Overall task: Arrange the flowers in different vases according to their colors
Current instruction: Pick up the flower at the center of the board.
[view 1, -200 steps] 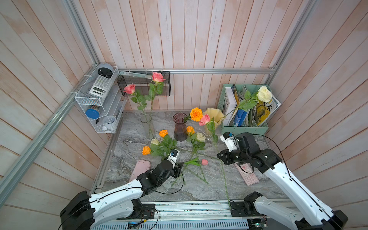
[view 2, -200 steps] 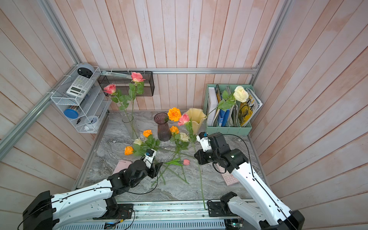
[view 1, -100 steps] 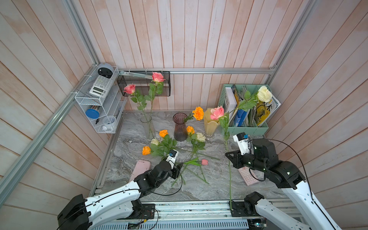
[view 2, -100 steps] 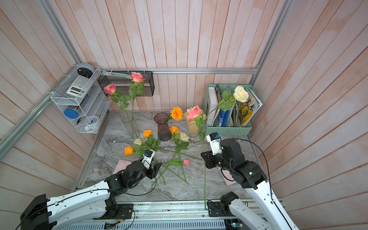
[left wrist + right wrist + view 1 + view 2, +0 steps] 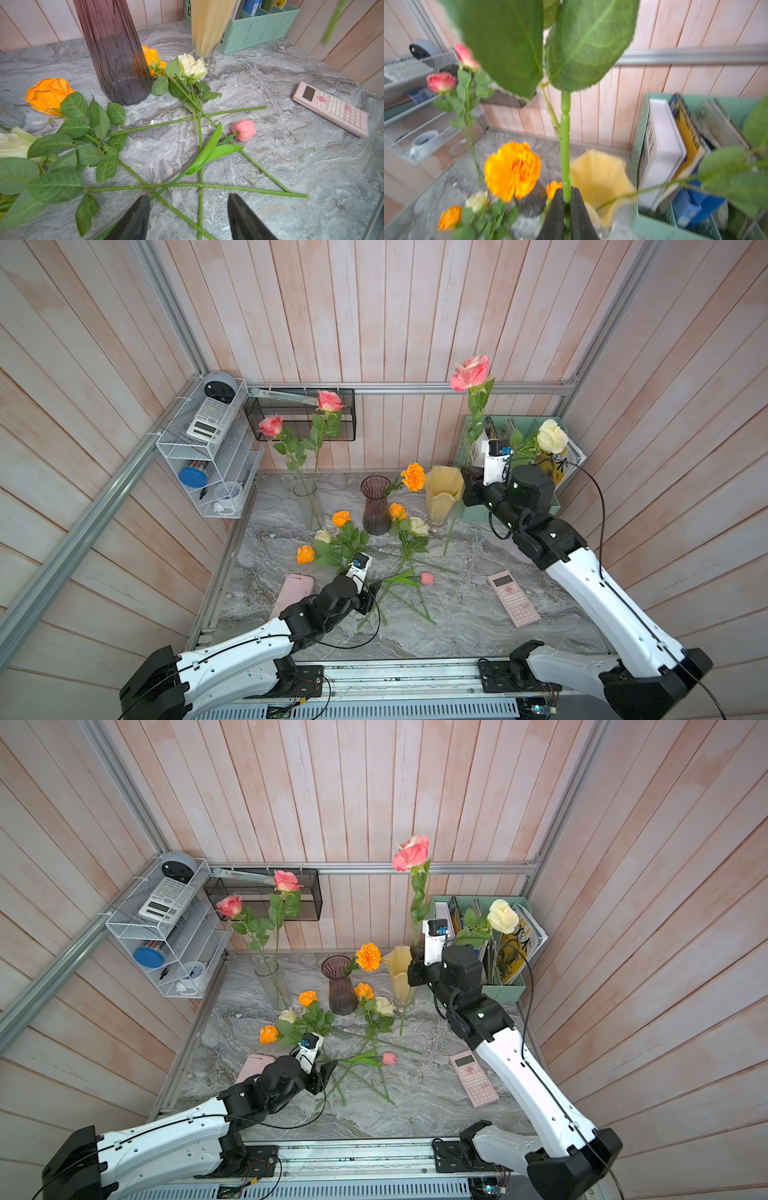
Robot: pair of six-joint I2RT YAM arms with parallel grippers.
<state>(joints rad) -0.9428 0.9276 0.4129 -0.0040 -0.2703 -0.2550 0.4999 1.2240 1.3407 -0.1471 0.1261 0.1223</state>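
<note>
A robot lab's staged cell: plank walls [image 5: 374, 315] in aluminium framing [image 5: 415, 388], marble-look tabletop [image 5: 465, 614], two arms [image 5: 602, 593] on a rail [image 5: 395, 672].

The table [image 5: 465, 635] looks like grey veined marble, matt. Walls [image 5: 374, 323] are pale wood planks, framed by brushed metal rails [image 5: 415, 388]. The purple vase [image 5: 116, 52] is ribbed, glossy glass; the yellow vase [image 5: 442, 497] fluted, translucent. The pink rose [image 5: 470, 373] has cloth-like petals, veined leaves, a smooth plastic stem. The file holder [image 5: 255, 33] is matt plastic.
</note>
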